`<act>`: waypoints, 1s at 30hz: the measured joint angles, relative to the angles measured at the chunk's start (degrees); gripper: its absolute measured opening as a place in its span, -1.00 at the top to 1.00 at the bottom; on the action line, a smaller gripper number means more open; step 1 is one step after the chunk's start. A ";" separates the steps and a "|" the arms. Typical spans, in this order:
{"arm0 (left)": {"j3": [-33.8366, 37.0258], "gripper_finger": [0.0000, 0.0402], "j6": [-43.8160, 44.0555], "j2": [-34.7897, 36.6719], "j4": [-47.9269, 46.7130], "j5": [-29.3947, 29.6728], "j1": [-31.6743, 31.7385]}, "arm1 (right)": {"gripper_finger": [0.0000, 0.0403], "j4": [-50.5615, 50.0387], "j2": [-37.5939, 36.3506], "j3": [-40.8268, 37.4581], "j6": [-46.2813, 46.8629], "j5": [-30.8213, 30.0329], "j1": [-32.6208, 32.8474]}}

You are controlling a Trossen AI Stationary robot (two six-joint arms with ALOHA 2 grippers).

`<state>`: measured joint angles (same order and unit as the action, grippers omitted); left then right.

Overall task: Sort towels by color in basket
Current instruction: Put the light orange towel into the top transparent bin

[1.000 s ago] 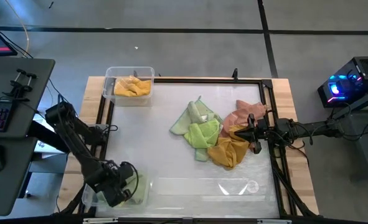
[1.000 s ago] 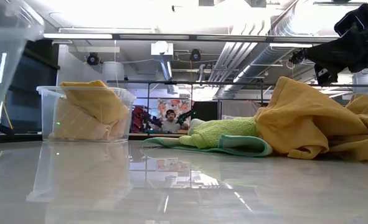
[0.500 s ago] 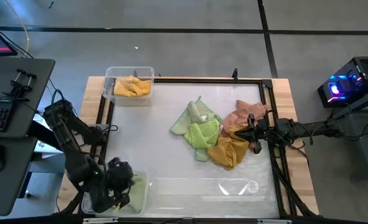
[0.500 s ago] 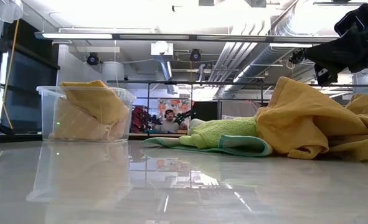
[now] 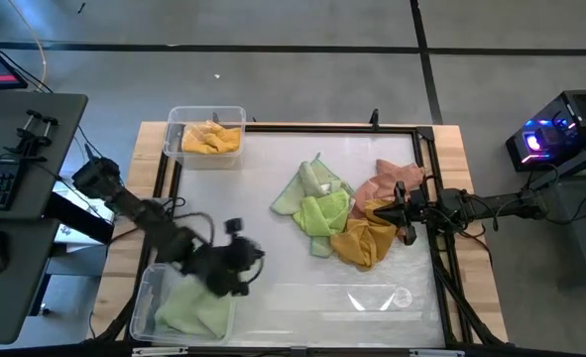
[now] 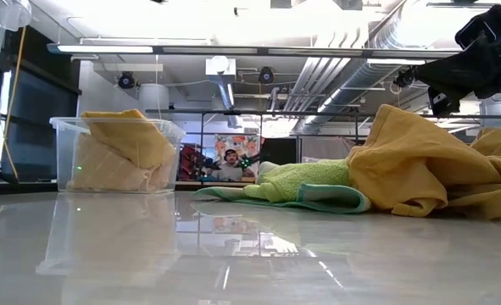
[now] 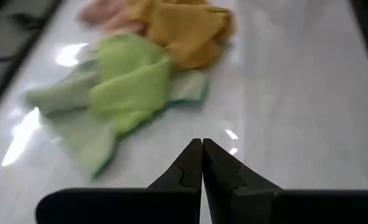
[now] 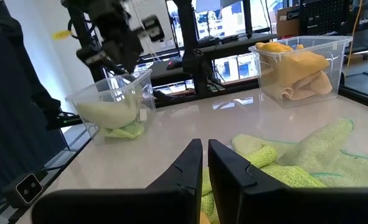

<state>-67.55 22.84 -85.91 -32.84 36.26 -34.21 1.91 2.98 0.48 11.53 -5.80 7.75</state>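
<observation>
Above the table's near left, left gripper jaws together, right gripper jaws nearly together over the towels, no legible writing.

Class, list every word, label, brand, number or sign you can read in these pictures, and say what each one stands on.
None can be read.
Poster on the far wall in the low view: a picture, any lettering too small to read.
Yellow tag in the right wrist view: too blurred to read.
Bins, towels and both grippers: no lettering shows.
</observation>
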 joint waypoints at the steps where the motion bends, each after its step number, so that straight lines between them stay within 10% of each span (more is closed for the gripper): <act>1: 2.13 1.00 -4.24 0.00 5.68 -2.93 2.02 | 0.89 0.00 0.00 0.01 -0.01 0.00 0.01; 10: 18.79 1.00 -22.91 -0.07 49.81 -16.09 18.92 | 0.89 0.00 -0.02 0.00 -0.02 0.00 0.02; 30: 24.52 1.00 -22.43 -9.46 67.45 -18.25 24.99 | 0.89 6.82 0.03 0.32 0.47 -3.64 -0.01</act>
<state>-43.03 0.41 -95.37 34.60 18.00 -9.22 8.73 3.01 0.80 12.00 -9.45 7.75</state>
